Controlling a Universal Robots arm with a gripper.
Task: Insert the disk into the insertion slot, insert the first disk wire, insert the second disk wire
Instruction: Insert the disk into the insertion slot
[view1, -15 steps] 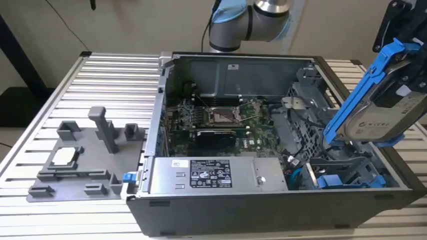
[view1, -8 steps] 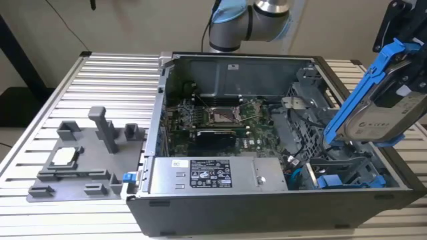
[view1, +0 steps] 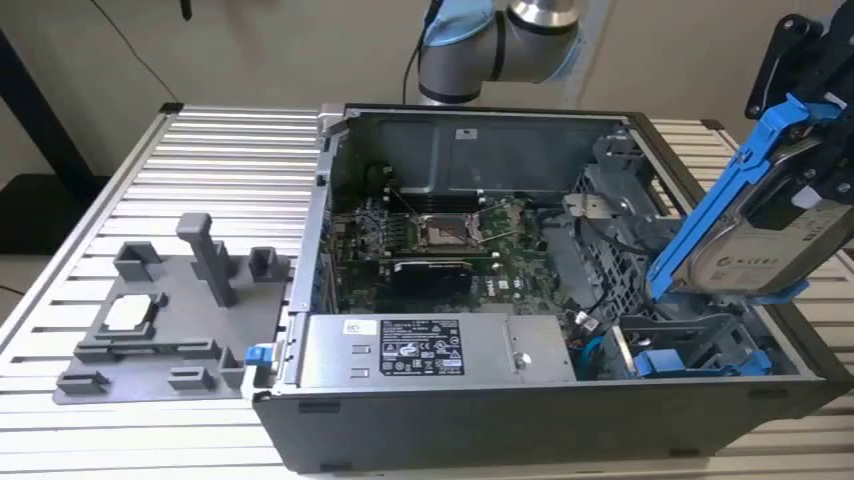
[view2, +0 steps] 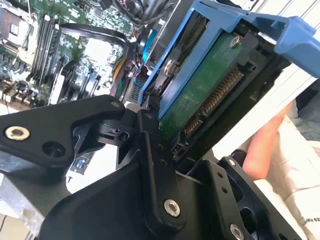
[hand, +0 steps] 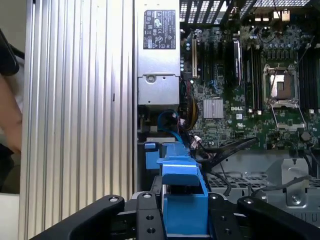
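The gripper (hand: 184, 216) was clamped on the disk (view1: 747, 235), which hung tilted just above the insertion slot (view1: 674, 335) at the exterior view's right, not yet in. The picture edge cut off much of the gripper there. The disk hid part of a person's arm (view2: 265, 145) in the second wrist view.

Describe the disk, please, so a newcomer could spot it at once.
Find the open computer case; at the exterior view's right, above its drive cage, is the disk. It is silver-grey in a bright blue frame, held tilted aloft by the gripper, unlike the blue part seated low in the cage.
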